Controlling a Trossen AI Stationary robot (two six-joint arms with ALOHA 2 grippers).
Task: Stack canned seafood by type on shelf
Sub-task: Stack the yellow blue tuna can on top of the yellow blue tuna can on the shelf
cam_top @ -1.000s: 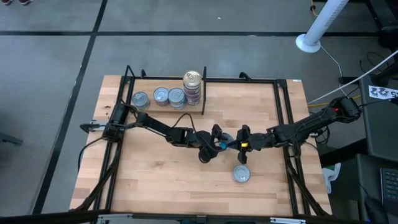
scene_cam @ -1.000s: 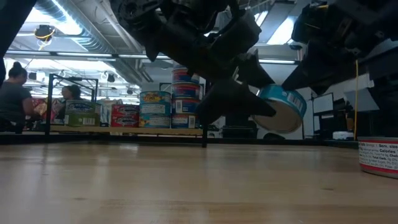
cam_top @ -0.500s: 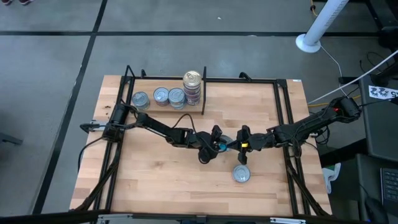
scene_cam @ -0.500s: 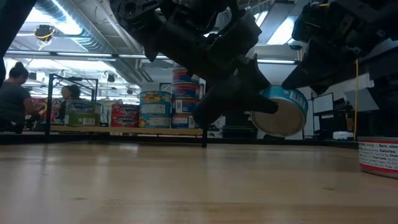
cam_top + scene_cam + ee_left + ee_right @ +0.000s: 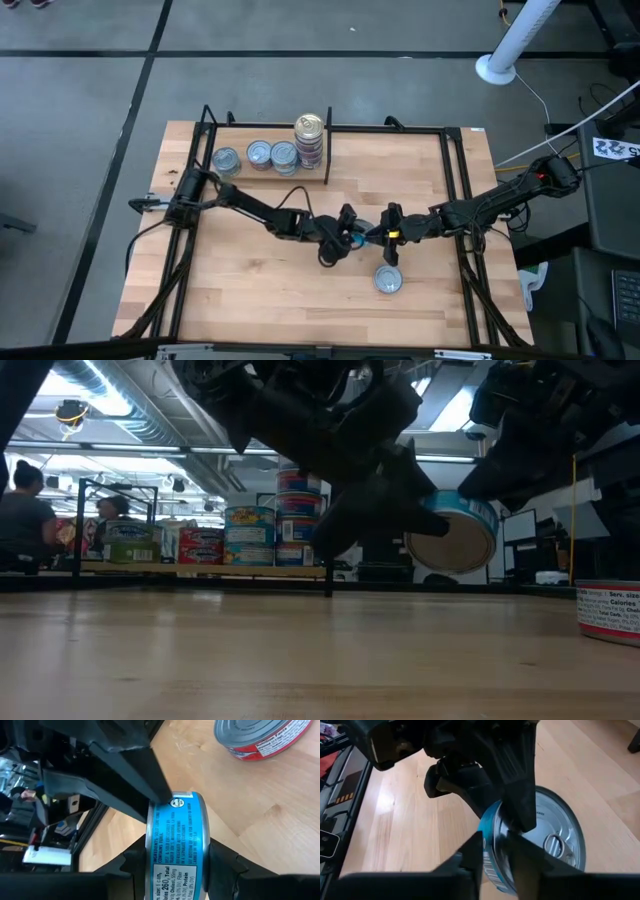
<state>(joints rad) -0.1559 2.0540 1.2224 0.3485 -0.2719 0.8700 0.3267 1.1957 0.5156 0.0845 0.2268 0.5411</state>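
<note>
Both arms meeting mid-table, left hand (image 5: 343, 238) clamped, right hand (image 5: 376, 236) loosening

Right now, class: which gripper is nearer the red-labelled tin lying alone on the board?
Right. The right gripper hovers just behind the red-labelled tin, pinching the blue tin. The left gripper, also on the blue tin, sits farther to the tin's left.

Looks like a robotics lab or industrial workshop. Exposed silver ducts (image 5: 120, 405) and strip lights (image 5: 100, 452) overhead, far beyond the left gripper (image 5: 400, 525). Grey concrete floor (image 5: 90, 90) with dark seams around the wooden shelf (image 5: 250, 300). People (image 5: 22, 520) seated at cluttered benches in back; loose cables (image 5: 545, 100) off to the side.
</note>
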